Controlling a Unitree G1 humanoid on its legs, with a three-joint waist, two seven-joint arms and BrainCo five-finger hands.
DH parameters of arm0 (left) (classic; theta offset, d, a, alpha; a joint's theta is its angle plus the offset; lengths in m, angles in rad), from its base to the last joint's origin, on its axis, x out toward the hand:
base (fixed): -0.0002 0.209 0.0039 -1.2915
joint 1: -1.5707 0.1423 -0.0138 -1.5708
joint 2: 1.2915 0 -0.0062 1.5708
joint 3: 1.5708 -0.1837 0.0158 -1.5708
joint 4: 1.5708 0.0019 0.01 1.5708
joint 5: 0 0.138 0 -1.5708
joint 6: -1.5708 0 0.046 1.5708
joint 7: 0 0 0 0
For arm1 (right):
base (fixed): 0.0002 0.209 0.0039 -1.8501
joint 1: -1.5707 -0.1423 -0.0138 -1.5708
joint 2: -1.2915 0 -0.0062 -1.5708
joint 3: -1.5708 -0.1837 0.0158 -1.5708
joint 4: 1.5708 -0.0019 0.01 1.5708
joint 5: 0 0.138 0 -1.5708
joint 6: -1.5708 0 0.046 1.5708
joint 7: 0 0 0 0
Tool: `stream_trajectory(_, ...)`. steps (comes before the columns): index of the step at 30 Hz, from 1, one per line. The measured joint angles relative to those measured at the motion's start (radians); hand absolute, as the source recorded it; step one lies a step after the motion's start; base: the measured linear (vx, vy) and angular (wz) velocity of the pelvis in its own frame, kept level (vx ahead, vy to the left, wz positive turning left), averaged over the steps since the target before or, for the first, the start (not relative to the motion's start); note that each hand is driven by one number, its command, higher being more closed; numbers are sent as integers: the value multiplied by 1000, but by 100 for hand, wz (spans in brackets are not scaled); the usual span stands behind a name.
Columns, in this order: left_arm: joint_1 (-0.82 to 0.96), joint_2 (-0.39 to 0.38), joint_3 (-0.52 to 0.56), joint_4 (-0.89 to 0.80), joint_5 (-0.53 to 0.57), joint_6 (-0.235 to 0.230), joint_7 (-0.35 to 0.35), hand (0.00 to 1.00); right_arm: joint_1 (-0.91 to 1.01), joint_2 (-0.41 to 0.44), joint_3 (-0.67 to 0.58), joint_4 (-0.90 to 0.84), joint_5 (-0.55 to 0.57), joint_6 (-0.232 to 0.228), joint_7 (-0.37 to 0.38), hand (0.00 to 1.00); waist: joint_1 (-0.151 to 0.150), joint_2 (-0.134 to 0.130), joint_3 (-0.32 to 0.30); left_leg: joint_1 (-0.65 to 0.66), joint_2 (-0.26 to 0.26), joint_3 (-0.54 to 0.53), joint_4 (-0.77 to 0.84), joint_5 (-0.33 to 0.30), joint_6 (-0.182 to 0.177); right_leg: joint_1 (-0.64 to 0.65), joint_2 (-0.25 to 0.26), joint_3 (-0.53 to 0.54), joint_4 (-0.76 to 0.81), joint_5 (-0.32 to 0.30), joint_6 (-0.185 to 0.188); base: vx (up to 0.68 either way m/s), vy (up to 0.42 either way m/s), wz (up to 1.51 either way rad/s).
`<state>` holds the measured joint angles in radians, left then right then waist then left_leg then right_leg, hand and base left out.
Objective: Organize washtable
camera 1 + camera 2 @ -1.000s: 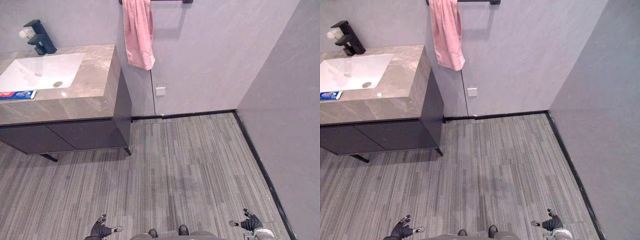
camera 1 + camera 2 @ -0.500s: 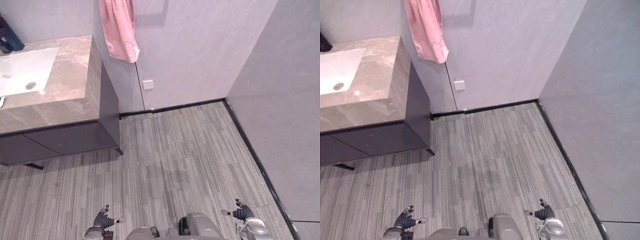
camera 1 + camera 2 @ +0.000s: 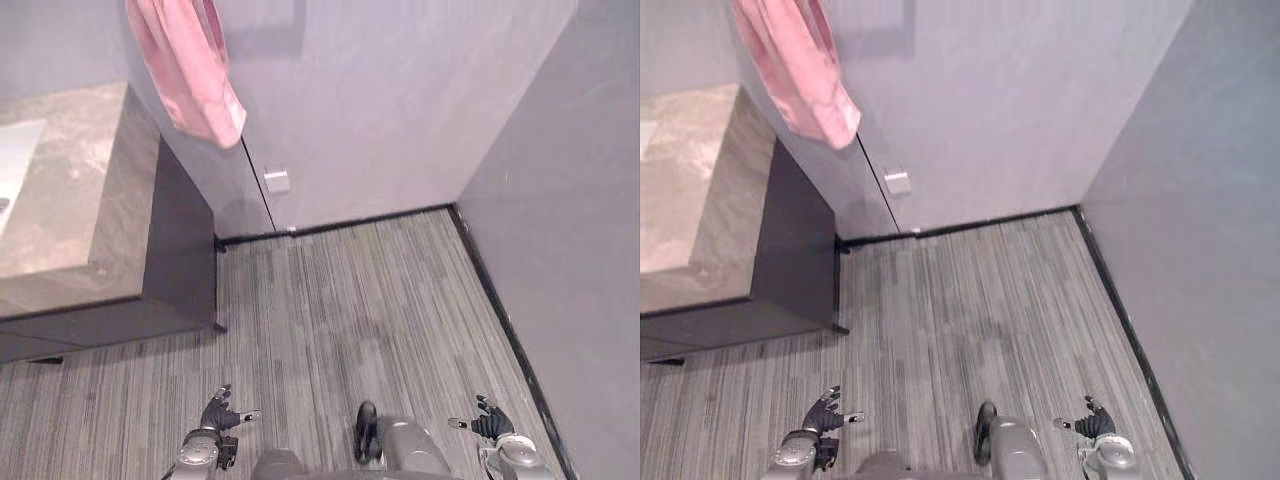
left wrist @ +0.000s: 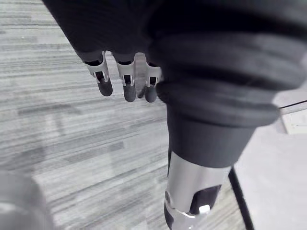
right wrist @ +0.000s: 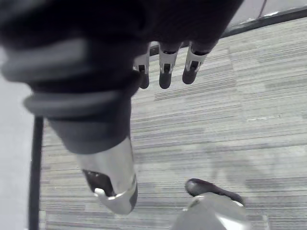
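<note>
The washtable stands at the robot's far left, against the grey wall; its top is of brownish stone with a marble pattern, and a strip of the white basin shows at its outer edge; under the stone top there is a dark cabinet, which stands on the floor of grey striped planks. A pink towel hangs on the wall at the right end of the washtable; its lower end comes down just to the right of the far corner of the stone top, clear of the stone. A small white plate sits on the wall to the right of the towel, lower down; a black skirting runs along the foot of the wall and turns along the second grey wall on the right.

Both hands are low and close to the robot, over the floor and well apart from the washtable. The left hand is released, its fingers loose and a little spread, grasping nothing; in the left wrist view its fingers point straight toward the floor, the thumb apart from them. The right hand is released in the same way; in the right wrist view its fingers are straight over the planks and grasp nothing.
</note>
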<state>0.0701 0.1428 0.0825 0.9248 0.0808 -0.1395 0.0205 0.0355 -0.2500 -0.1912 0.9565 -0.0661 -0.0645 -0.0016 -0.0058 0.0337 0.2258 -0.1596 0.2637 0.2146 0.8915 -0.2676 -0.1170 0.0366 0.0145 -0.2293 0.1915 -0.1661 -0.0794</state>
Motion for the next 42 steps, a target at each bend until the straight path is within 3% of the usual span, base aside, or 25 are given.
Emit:
stream_trajectory(4,-1,-2,2,-2,-1,2,1,0,-15,21,-10,1,16,1,-3,0,23,-20,14,-103,-79,34,-327,0,22,71,-51,11,-46,-22,42,275,114,-6)
stream_trajectory(5,4,-4,1,-2,-1,2,0,0,-13,20,-20,1,17,1,-5,0,23,-22,16,-107,-117,27,-502,53,13,94,-72,11,-58,-38,67,292,210,3)
stream_trajectory(6,10,-4,0,-1,-2,3,1,0,-9,15,-27,4,17,1,-16,0,28,-5,12,-103,-138,6,-620,168,25,109,-79,18,-64,-57,96,307,247,-9)
stream_trajectory(7,19,-2,2,-1,-2,2,2,0,-9,15,-26,7,17,2,-18,0,33,-1,9,-90,-147,1,-636,229,36,117,-84,28,-66,-65,109,363,282,-21)
stream_trajectory(8,23,12,7,-1,-4,3,3,0,-10,24,-24,7,16,1,-17,0,43,-13,1,-80,-185,12,-645,240,94,125,-114,41,-71,-80,132,322,212,-12)
stream_trajectory(10,2,22,17,-1,-5,3,3,0,-11,24,-26,11,16,1,-17,0,45,-38,5,-116,-221,9,-579,192,144,125,-153,40,-55,-89,154,459,216,18)
stream_trajectory(12,-2,22,36,0,-8,4,3,0,-11,24,-26,10,16,2,-16,0,46,-46,5,-115,-234,10,-514,124,161,110,-174,68,37,-93,162,377,188,12)
stream_trajectory(13,5,24,43,1,-8,4,2,0,-11,27,-25,10,16,1,-16,0,49,-49,5,-85,-239,11,-505,82,165,55,-189,111,202,-96,187,504,248,-2)
stream_trajectory(14,15,32,43,-1,-8,4,3,0,-8,34,-18,11,14,1,-15,0,44,-59,3,-36,-253,12,-519,54,173,-24,-214,153,420,-67,266,515,227,5)
stream_trajectory(15,19,38,42,-2,-8,5,2,0,-7,39,-11,11,14,1,-15,0,42,-66,4,-6,-263,11,-527,44,180,-57,-221,174,525,-56,291,534,164,18)
stream_trajectory(16,22,46,38,-2,-8,6,3,0,-6,45,0,11,14,2,-14,0,40,-77,5,60,-279,7,-555,27,189,-118,-221,205,682,-79,285,459,76,17)
stream_trajectory(18,27,52,38,-4,-9,5,4,0,-8,48,25,11,14,1,-13,0,31,-73,8,157,-282,-2,-615,21,189,-194,-206,197,767,-105,240,429,43,16)
stream_trajectory(20,22,59,38,-11,-10,5,5,0,-22,50,47,10,14,-3,-11,0,16,-59,15,244,-259,-22,-673,22,188,-286,-153,150,683,-137,176,458,-41,26)
stream_trajectory(22,16,55,38,-12,-10,5,5,0,-22,49,47,10,14,-3,-10,0,16,-48,20,275,-235,-31,-679,22,188,-333,-114,134,547,-140,164,412,-107,29)
stream_trajectory(23,12,53,38,-12,-11,4,4,0,-19,49,47,10,14,-3,-10,0,7,-49,20,297,-219,-63,-682,20,179,-353,-82,138,356,-94,148,324,-122,50)
stream_trajectory(24,13,55,37,-12,-11,3,4,0,-12,49,47,10,14,-3,-10,0,-2,-59,16,306,-221,-76,-681,16,155,-347,-72,143,262,-35,144,428,-169,80)
stream_trajectory(25,15,60,38,-11,-11,4,3,0,18,48,44,11,14,-3,-11,0,-8,-81,12,327,-236,-102,-676,-15,101,-337,-72,174,162,163,90,355,-146,57)
stream_trajectory(26,7,39,39,-1,-11,6,5,0,17,34,39,21,14,-2,-13,0,-8,-51,14,340,-208,-119,-674,-34,78,-337,-58,156,201,140,80,512,-202,44)
stream_trajectory(30,-13,-3,40,-17,-11,4,2,0,30,51,-8,8,16,2,-15,0,-6,-21,0,273,-137,-127,-462,18,-11,-257,-36,89,183,54,39,411,-207,34)
stream_trajectory(32,-9,-18,41,-32,-11,3,2,0,52,60,-7,-12,17,2,-16,0,13,-21,1,205,-90,-112,-262,38,-58,-170,-25,81,126,46,26,318,-148,15)
stream_trajectory(35,-10,-41,41,-34,-11,4,2,0,58,74,-25,-53,27,-1,-17,0,23,-23,-2,117,-30,-26,-168,4,0,-76,-23,71,57,44,24,173,-33,11)
stream_trajectory(38,-4,-44,39,-33,-11,5,2,0,42,77,-44,-59,39,-3,-17,0,25,-19,-4,52,-48,-18,-379,3,17,-59,-48,76,50,33,47,112,92,1)
stream_trajectory(39,-2,-45,37,-33,-11,5,2,0,44,74,-45,-58,39,-3,-18,0,25,-14,-7,55,-63,-31,-509,30,12,-59,-55,83,59,24,64,106,189,-13)
stream_trajectory(40,5,-44,35,-28,-11,5,2,0,44,71,-45,-50,38,-3,-19,0,27,-3,-9,73,-80,-46,-588,137,19,-61,-58,102,77,9,88,143,217,-13)
stream_trajectory(42,18,-29,33,-21,-12,5,4,0,53,84,-40,-37,38,-2,-19,0,31,-26,-22,100,-124,-35,-635,149,24,-56,-89,115,65,3,117,112,151,-4)
